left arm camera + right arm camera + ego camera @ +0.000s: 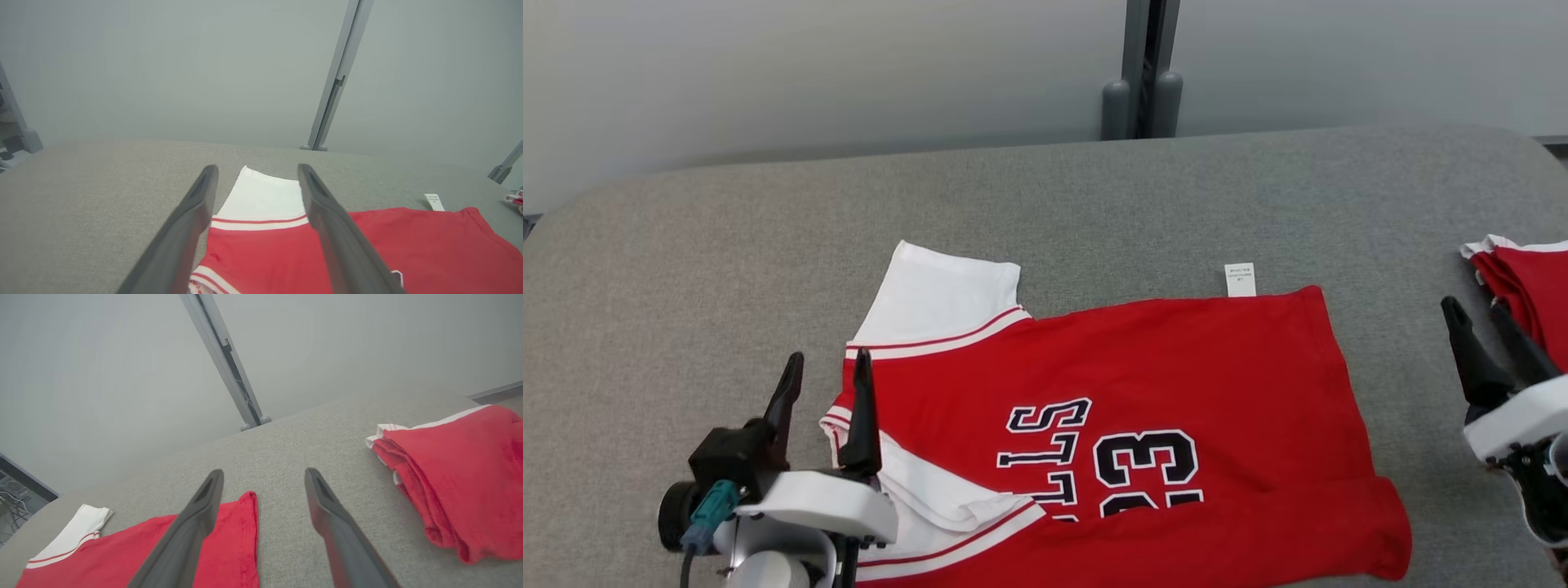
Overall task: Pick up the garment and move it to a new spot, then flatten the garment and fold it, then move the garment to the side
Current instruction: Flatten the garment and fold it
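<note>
A red jersey (1176, 359) with white sleeves lies flat on a grey woven tabletop (727, 245). Black, white-edged letters S, L, L and the number 23 show on it, cut off by a fold. A small white tag (1240, 279) sticks out at its far edge, the print too small to read.

The left gripper (829, 359) has its fingers spread apart and empty. One is over the jersey's sleeve edge, the other over bare cloth. The left wrist view shows the white sleeve (261, 196) between those fingers.

The right gripper (1474, 304) is also spread and empty. The right wrist view shows the jersey's hem corner (241, 522) between its fingers and a second red garment (461, 486), bunched, beyond them to the right.

Behind the table stand pale grey wall panels and a grey post (1143, 73).
</note>
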`<state>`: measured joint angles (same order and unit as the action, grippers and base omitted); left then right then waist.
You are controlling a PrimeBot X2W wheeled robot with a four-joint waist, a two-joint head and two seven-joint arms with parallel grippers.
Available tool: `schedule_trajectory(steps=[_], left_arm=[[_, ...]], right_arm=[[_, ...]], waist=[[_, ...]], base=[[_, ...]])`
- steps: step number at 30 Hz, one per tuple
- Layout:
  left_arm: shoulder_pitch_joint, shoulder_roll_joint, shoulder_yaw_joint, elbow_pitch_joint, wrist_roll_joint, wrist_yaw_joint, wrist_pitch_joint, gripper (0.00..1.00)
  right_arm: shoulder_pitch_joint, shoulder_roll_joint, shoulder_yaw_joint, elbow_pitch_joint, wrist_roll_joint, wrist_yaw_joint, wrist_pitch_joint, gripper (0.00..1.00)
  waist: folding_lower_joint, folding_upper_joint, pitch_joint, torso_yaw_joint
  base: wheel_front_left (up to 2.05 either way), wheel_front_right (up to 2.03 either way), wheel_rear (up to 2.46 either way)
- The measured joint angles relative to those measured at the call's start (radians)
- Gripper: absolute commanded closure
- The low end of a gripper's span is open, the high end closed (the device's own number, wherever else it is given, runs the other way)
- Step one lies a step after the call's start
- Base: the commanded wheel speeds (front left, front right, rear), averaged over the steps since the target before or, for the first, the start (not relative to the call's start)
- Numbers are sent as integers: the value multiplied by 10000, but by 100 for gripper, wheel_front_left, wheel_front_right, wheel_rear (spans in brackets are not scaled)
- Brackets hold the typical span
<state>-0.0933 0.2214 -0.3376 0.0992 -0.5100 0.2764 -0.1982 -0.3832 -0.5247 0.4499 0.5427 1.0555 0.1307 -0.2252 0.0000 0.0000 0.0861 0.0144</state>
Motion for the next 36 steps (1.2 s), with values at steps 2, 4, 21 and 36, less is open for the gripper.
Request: schedule_trajectory(steps=[2, 4, 21, 36], left_arm=[[-422, -192, -113, 364, 209, -42, -205, 0], [-836, -339, -259, 748, 468, -102, -355, 0], [-2009, -1154, -539, 1967, 1080, -669, -610, 0], [-2187, -1369, -100, 1946, 1446, -911, -617, 0]], right_arm=[[-502, 199, -35, 476, -602, 0, -59, 0], [-1013, 439, -69, 945, -1022, 0, -90, 0], [-3304, 665, 763, 3595, -1547, 0, 1607, 0], [-3889, 474, 1900, 4006, -1225, 0, 1860, 39]], waist=[[0, 0, 243, 84], [0, 0, 478, 188], [0, 0, 2009, 1339], [0, 0, 2347, 1423]], base=[[0, 0, 0], [0, 0, 0], [0, 0, 0], [0, 0, 0]])
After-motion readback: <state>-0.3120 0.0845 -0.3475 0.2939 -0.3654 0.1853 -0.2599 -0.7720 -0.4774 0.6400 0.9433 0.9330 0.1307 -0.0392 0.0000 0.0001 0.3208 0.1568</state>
